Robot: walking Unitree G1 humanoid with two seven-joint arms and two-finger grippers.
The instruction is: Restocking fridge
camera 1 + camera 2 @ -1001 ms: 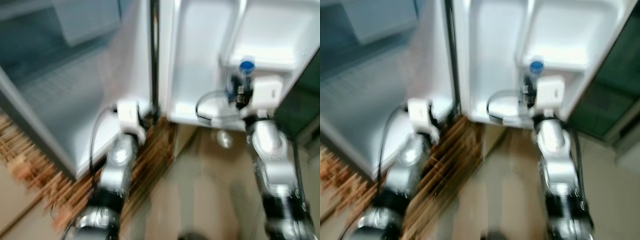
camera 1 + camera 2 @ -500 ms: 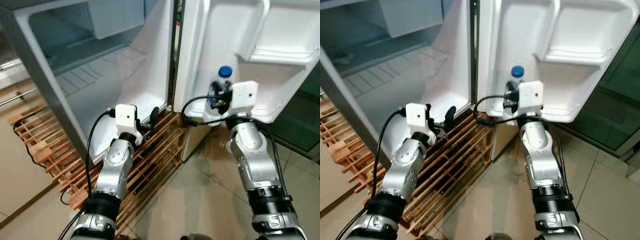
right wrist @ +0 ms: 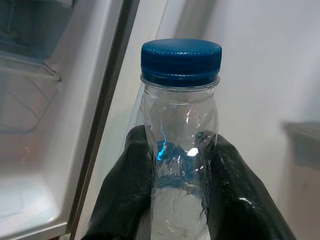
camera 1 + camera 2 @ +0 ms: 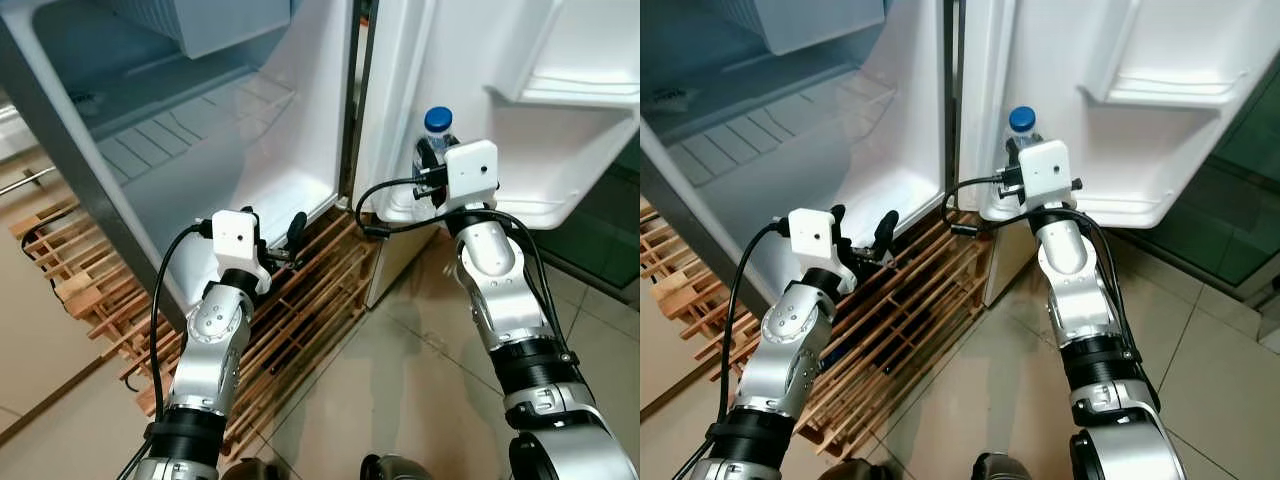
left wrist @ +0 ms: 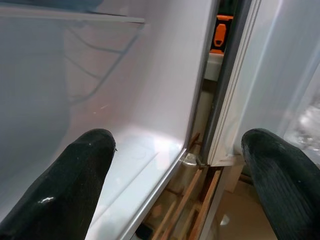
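Note:
A clear water bottle [image 4: 434, 135] with a blue cap [image 3: 181, 56] is held upright in my right gripper [image 3: 179, 170], whose black fingers [image 3: 127, 185] are shut around its body. It stands in front of the open fridge door's [image 4: 480, 70] lower inside, near the bottom door shelf [image 4: 530, 210]. My left gripper [image 4: 285, 240] hangs open low by the fridge body's front bottom edge, with nothing between its fingers [image 5: 60, 185]. The fridge interior [image 4: 190, 130] is white with ribbed shelving.
A wooden slatted rack [image 4: 300, 310] lies on the floor under and before the fridge. An upper door shelf [image 4: 590, 70] juts out on the right. Tiled floor [image 4: 400, 400] spreads between my arms. An orange part [image 5: 218, 34] shows in the hinge gap.
The camera view has shifted and sharpened from a blur. My right gripper with the bottle has moved down closer to the door; the left gripper stays open near the fridge bottom.

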